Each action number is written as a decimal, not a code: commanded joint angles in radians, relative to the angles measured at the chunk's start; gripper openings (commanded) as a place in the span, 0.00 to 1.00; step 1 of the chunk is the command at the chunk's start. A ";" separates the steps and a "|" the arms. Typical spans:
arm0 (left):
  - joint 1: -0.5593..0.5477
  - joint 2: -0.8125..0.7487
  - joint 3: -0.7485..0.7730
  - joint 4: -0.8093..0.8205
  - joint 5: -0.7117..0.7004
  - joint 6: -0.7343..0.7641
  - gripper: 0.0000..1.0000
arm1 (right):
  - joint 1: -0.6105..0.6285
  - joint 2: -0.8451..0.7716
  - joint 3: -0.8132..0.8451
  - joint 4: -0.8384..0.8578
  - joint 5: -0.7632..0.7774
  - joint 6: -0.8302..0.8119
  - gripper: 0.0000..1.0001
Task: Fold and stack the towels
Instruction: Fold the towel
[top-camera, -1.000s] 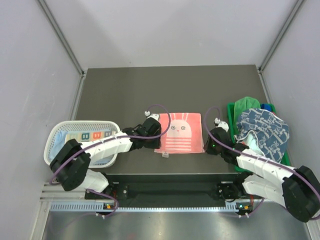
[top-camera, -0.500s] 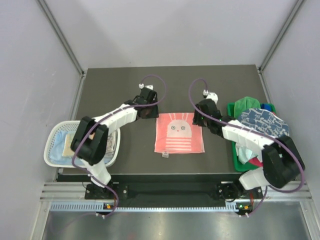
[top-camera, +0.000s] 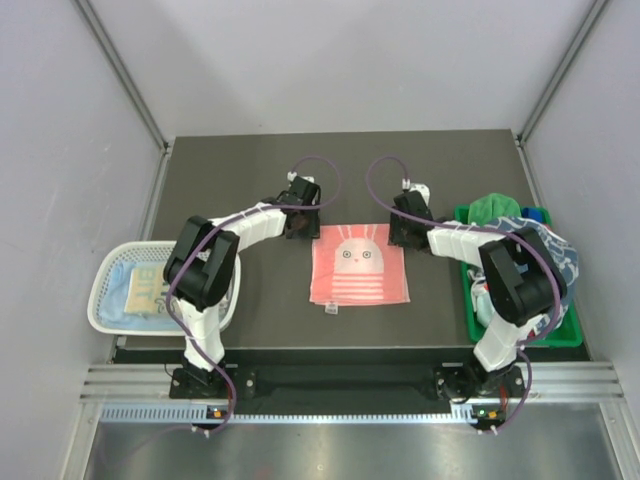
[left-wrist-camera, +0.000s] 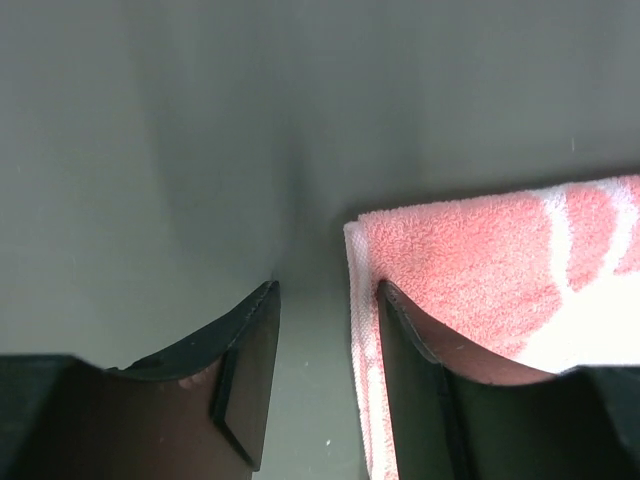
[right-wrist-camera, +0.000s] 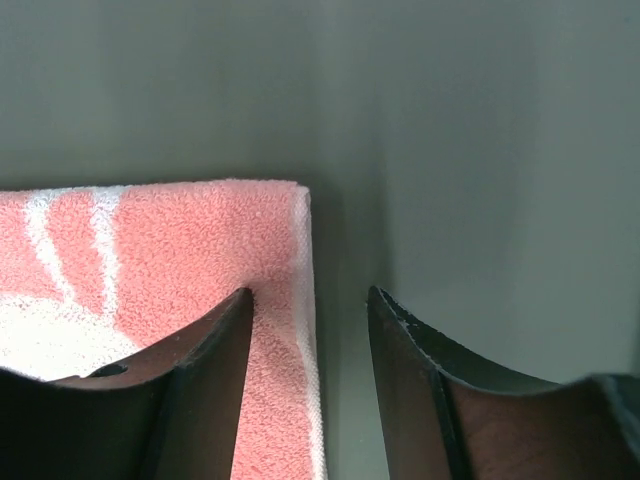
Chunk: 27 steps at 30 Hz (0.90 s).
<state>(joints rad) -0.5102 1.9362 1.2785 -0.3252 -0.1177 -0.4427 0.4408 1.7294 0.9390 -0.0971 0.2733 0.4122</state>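
A coral pink towel (top-camera: 358, 263) with a white rabbit print lies flat at the table's middle. My left gripper (top-camera: 301, 224) is open at its far left corner; in the left wrist view (left-wrist-camera: 325, 300) the towel's side edge (left-wrist-camera: 362, 300) lies between the jaws. My right gripper (top-camera: 400, 229) is open at the far right corner; in the right wrist view (right-wrist-camera: 310, 300) the towel's edge (right-wrist-camera: 300, 260) lies between the jaws. A navy patterned towel (top-camera: 540, 255) and a green towel (top-camera: 490, 207) are heaped at the right.
A green bin (top-camera: 468, 300) at the right edge holds the heap of towels. A white mesh basket (top-camera: 110, 280) at the left edge holds a pale folded cloth (top-camera: 145, 290). Grey walls stand on three sides of the dark table (top-camera: 220, 170).
Both arms swung from the towel's near side out to its far corners. The grippers came down over the far left and far right corners. The towel has not moved.
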 joint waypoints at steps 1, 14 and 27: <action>0.009 0.035 0.047 0.011 -0.033 -0.001 0.49 | -0.040 0.027 0.029 0.088 -0.077 -0.019 0.49; 0.021 0.030 0.025 0.092 0.030 -0.034 0.47 | -0.074 0.018 0.033 0.198 -0.160 -0.041 0.47; 0.029 0.086 0.048 0.107 0.056 -0.044 0.44 | -0.085 0.090 0.064 0.181 -0.175 -0.055 0.40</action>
<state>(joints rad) -0.4900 1.9808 1.3083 -0.2337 -0.0902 -0.4740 0.3672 1.7947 0.9657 0.0616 0.1032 0.3767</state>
